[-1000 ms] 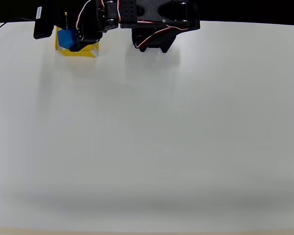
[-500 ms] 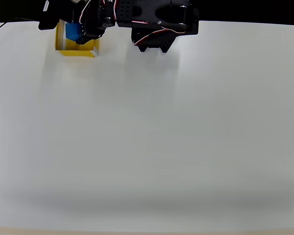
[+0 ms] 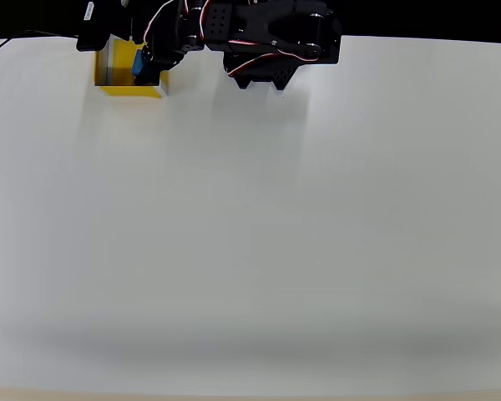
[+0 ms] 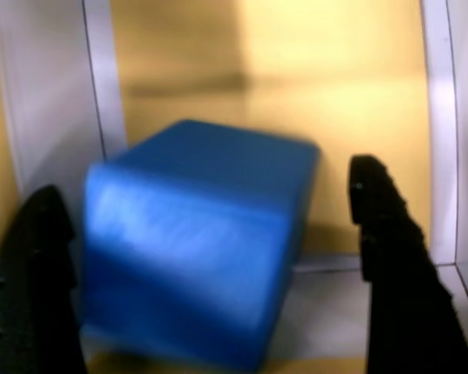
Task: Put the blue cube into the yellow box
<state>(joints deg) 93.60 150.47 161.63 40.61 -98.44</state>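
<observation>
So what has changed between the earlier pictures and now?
The gripper carried the blue cube up and to the right in the overhead view, deeper over the yellow box. In the wrist view a gap shows between the cube and the right finger, so it seems let go. The box and the white table stayed put.

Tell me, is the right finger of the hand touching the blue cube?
Apart. In the wrist view a strip of yellow box floor shows between the blue cube and the hand's right finger.
</observation>
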